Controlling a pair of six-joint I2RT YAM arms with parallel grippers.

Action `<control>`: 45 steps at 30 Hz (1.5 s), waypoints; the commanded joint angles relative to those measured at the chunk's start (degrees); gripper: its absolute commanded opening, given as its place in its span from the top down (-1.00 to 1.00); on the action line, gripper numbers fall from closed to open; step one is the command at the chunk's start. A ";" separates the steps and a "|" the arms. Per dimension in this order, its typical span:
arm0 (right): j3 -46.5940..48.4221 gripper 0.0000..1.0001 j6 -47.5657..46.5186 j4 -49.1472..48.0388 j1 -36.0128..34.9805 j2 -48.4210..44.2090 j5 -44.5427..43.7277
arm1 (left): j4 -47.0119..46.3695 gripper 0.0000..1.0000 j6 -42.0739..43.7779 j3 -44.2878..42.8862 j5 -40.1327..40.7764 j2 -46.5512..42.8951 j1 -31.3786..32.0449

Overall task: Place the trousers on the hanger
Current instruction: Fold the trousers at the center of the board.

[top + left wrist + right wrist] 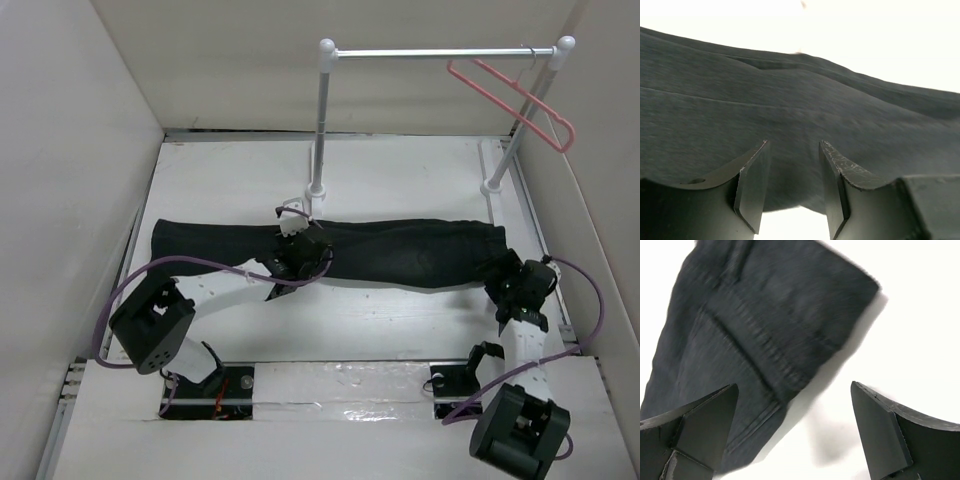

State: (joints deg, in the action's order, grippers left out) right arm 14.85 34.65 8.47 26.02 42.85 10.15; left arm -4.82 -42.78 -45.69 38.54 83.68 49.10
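The trousers [400,250] lie flat across the middle of the worktop [400,170], stretched left to right as one long black band. The left pincer [305,252] sits low over their middle. Its wrist view shows the fingers [752,187] narrowly parted with nothing pinched between them, the near cloth edge just behind the tips. The right pincer [503,272] is at the right end of the trousers, spread wide. In its wrist view a stitched, squared-off end of the cloth lies between and beyond the fingers [707,425], toward the left one, with bare white worktop under the right one.

White walls close in on the left, right and far sides. A white rail [440,52] on two posts stands at the far side. The hanger [520,100], thin, pink and triangular, hangs tilted at the rail's right end, well apart from the trousers. The cloth is matte and soft, with faint seams and shallow folds.
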 commanded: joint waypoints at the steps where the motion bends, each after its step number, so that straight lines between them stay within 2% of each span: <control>1: -1.05 -1.00 3.13 -6.35 2.01 1.17 -3.82 | -2.03 0.20 0.68 -0.63 1.18 -2.55 2.48; 3: -1.05 -1.00 4.63 -8.63 3.76 6.07 -4.44 | -3.00 0.22 0.77 -0.71 0.48 -2.56 3.02; 5: -0.26 -1.00 5.24 -14.33 5.17 10.65 -1.20 | -4.14 0.26 1.12 -0.71 -0.74 -2.12 3.81; 6: 0.00 -1.00 5.77 -18.10 5.18 13.20 0.20 | -4.41 0.35 1.12 -0.63 -1.19 -1.86 3.81; 7: 1.65 -0.99 5.86 -18.75 5.18 18.18 1.61 | -4.58 0.58 1.21 -0.45 -1.45 -1.51 3.81; 8: 2.72 -0.96 5.25 -19.19 5.18 20.50 2.41 | -4.93 0.68 1.21 -0.36 -1.63 -1.41 3.81; 9: 3.25 -0.84 5.16 -20.41 5.18 22.52 4.33 | -5.02 0.77 1.21 0.16 -1.63 -1.33 3.81; 10: 3.43 -0.73 5.68 -23.38 5.18 24.02 5.13 | -5.20 0.95 1.13 0.51 -1.54 -1.50 3.81; 11: 3.08 -0.64 6.38 -24.72 5.18 25.25 5.49 | -5.55 1.00 1.12 0.86 -1.37 -1.59 3.81; 14: 1.33 0.41 5.61 -28.68 5.18 21.69 4.97 | -6.25 1.00 0.69 2.36 -0.93 -2.82 3.81; 15: 1.41 0.84 4.47 -27.90 4.48 20.01 5.05 | -6.52 1.00 0.69 3.14 -0.75 -3.08 3.81; 16: 1.84 1.00 3.33 -26.59 2.13 18.16 4.79 | -6.78 1.00 0.69 3.33 -0.75 -3.78 3.81; 20: 5.18 1.00 -5.80 -17.98 -7.89 7.71 4.70 | -6.52 1.00 0.95 3.33 -0.49 -4.93 3.29; 25: 9.13 1.00 -9.69 -5.08 -20.11 -5.91 3.74 | -6.61 1.00 1.04 3.42 -1.01 -3.62 2.14; 28: 14.30 1.00 -11.10 0.49 -25.92 -9.53 1.45 | -6.17 1.00 -0.19 3.85 -0.58 -1.34 2.14; 37: 31.37 1.00 -14.00 4.10 -33.84 -5.94 2.24 | -9.33 1.00 -3.53 4.74 -4.35 4.12 2.67; 42: 36.99 1.00 -14.79 4.01 -35.16 -4.27 -0.83 | -13.02 1.00 -5.90 1.23 -7.60 10.00 8.89; 45: 41.39 1.00 -15.05 4.80 -35.16 -3.30 -0.92 | -14.25 1.00 -8.28 -2.98 -9.09 16.85 13.47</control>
State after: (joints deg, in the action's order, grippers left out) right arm 50.59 20.84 15.99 -8.73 39.57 10.66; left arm -15.64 -47.92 -44.12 32.56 96.66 59.09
